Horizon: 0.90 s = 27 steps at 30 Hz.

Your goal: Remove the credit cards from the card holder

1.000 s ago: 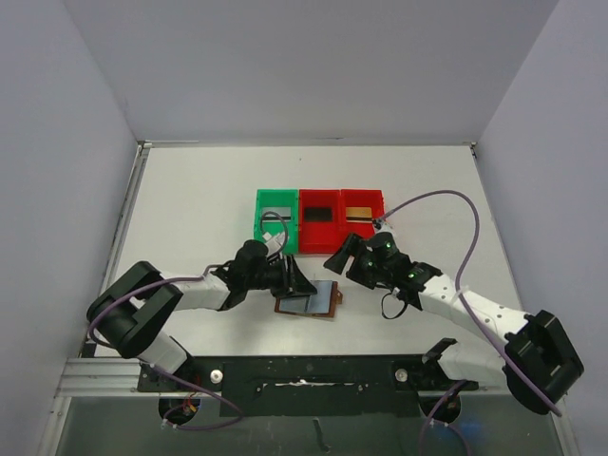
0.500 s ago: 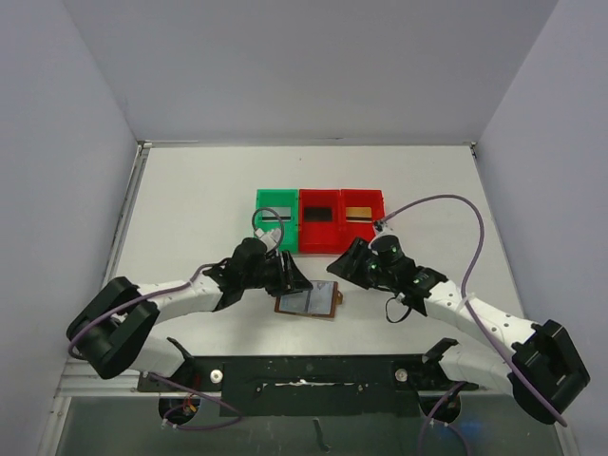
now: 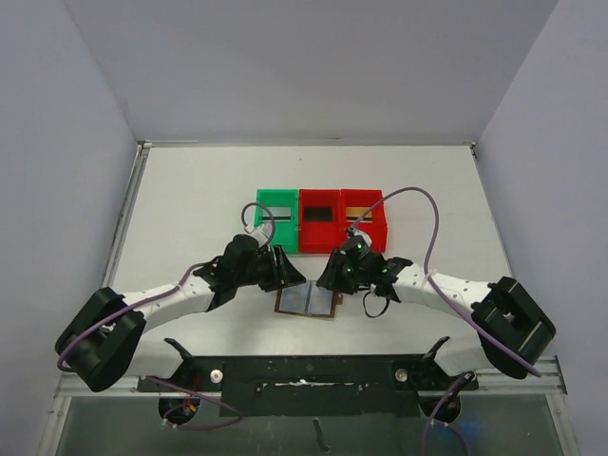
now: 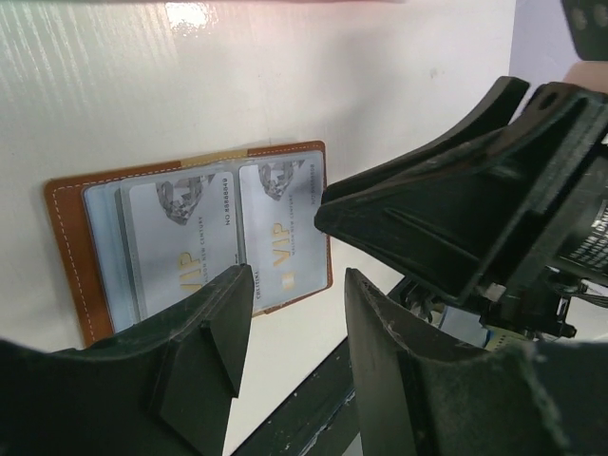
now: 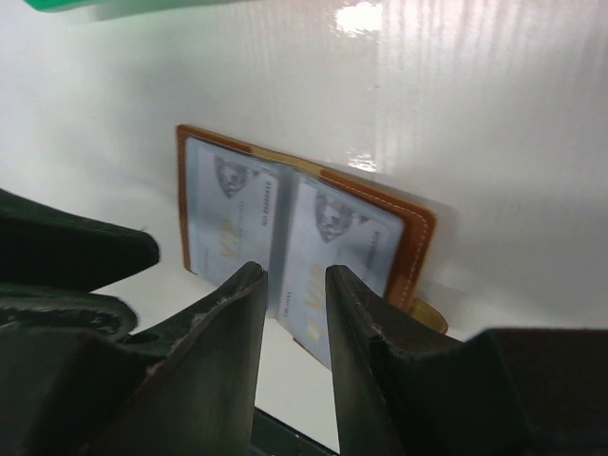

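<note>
My left fingers (image 3: pixel 290 275) stand partly apart with nothing between them, poised over one half of the open card holder (image 3: pixel 307 302). My right fingers (image 3: pixel 328 277) are drawn to a narrow gap over the other half, and I see nothing pinched in them. The two pairs face each other across the wallet, near but apart.

Beneath both spreads the glossy white worktop (image 3: pixel 190 199). Beyond my fingertips three plastic bins stand side by side in a row: a green bin (image 3: pixel 261 228) past my left fingers, a red bin (image 3: pixel 319 243) between the two pairs, and a second red bin (image 3: pixel 377 223) past my right fingers. Any writing in them is too small to read.

The card holder lies flat and open right under my fingertips, brown leather with pale stitching round the edge. Two pale grey credit cards (image 4: pixel 180 237) sit side by side in its pockets. Each bears "VIP" in gold letters and a grey emblem. One shows a line starting "NO", followed by digits too fine to be sure of. A brown snap tab (image 5: pixel 429 315) pokes out from the wallet's edge just beside my right fingers.
</note>
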Each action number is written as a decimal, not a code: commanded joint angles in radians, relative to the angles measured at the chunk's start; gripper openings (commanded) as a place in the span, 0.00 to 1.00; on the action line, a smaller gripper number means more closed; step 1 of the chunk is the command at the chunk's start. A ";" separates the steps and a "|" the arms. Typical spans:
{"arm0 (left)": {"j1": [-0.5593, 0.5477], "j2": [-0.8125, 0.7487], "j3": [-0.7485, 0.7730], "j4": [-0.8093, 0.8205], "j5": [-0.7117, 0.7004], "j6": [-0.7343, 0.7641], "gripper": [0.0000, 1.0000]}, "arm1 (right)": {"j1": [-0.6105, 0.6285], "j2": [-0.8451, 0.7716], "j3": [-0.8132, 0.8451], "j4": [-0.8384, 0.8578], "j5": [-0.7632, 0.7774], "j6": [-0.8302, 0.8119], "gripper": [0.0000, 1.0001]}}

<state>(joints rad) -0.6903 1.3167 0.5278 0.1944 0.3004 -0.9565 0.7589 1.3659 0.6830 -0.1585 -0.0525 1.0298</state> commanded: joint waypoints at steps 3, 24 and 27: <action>-0.016 0.048 0.082 0.003 0.029 0.052 0.42 | -0.021 0.006 -0.094 0.031 0.035 0.011 0.30; -0.094 0.250 0.247 -0.173 -0.005 0.155 0.35 | -0.075 0.008 -0.170 0.044 0.023 0.006 0.26; -0.107 0.252 0.263 -0.186 -0.016 0.162 0.31 | -0.075 0.011 -0.171 0.044 0.022 0.007 0.26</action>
<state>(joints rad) -0.7799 1.5684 0.7269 0.0151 0.2939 -0.8234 0.6922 1.3647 0.5323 -0.1070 -0.0570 1.0519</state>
